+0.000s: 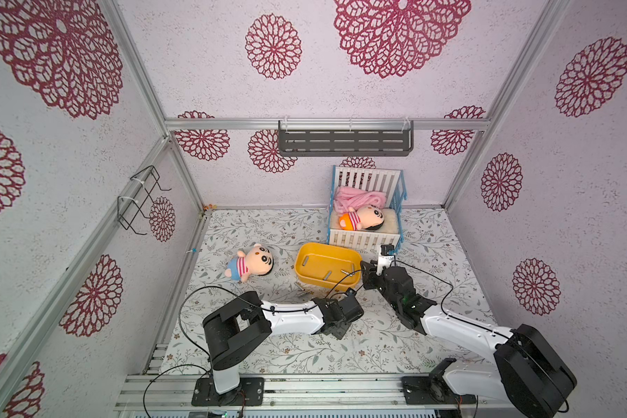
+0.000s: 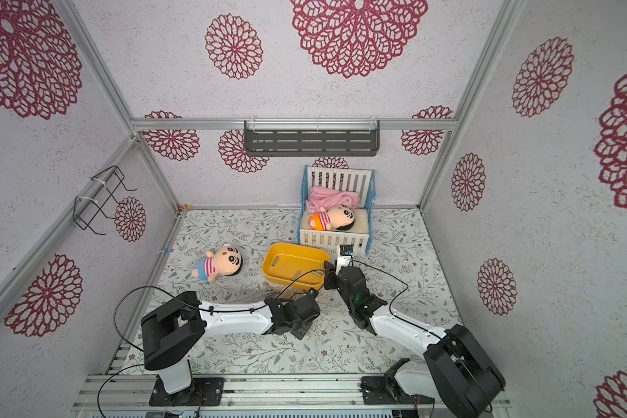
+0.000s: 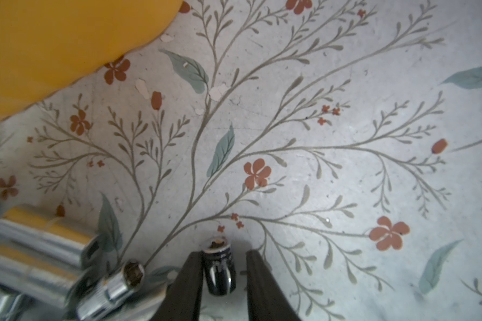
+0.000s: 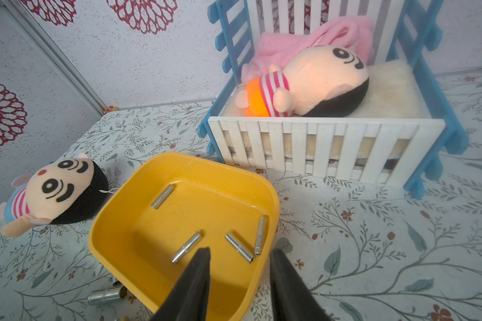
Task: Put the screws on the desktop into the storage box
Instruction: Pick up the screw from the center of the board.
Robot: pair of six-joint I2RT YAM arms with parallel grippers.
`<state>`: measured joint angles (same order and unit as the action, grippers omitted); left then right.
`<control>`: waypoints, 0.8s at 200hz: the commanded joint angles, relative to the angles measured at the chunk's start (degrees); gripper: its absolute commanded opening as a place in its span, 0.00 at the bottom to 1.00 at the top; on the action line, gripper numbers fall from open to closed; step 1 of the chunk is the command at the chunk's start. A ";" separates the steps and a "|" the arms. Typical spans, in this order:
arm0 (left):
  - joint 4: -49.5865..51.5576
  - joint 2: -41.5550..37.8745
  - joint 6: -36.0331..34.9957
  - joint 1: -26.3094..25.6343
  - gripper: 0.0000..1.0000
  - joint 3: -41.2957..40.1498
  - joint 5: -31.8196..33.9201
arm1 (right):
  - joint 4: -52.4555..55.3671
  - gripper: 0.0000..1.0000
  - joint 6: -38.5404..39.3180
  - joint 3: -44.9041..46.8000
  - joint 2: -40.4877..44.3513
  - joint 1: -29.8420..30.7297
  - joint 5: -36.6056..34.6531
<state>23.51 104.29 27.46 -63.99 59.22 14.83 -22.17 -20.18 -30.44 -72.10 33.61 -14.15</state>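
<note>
Left jaws loosely around dark screw [image 3: 219,271]

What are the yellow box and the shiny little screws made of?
The box looks like plastic: smooth, one even yellow, with rounded moulded corners. The screws are probably metal: polished silver, with bright mirror-like glints.

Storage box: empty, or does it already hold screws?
Holds some: four silver screws lie inside the storage box in the right wrist view; other screws lie outside on the desktop.
</note>
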 commanded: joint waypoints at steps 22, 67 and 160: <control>1.19 0.39 -0.24 -0.66 0.23 0.37 -0.33 | -2.18 0.40 -0.99 0.33 1.95 -0.38 -2.11; 1.19 0.17 -0.18 -0.61 0.20 0.61 0.19 | -2.08 0.40 -1.07 0.53 2.55 -0.47 -2.37; 1.19 -5.27 -1.24 -0.44 0.06 0.45 -0.33 | -2.23 0.40 -2.04 1.26 3.80 -0.93 -2.28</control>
<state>24.45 102.80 27.33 -63.99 59.20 14.41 -22.22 -21.08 -29.56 -70.06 33.30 -15.42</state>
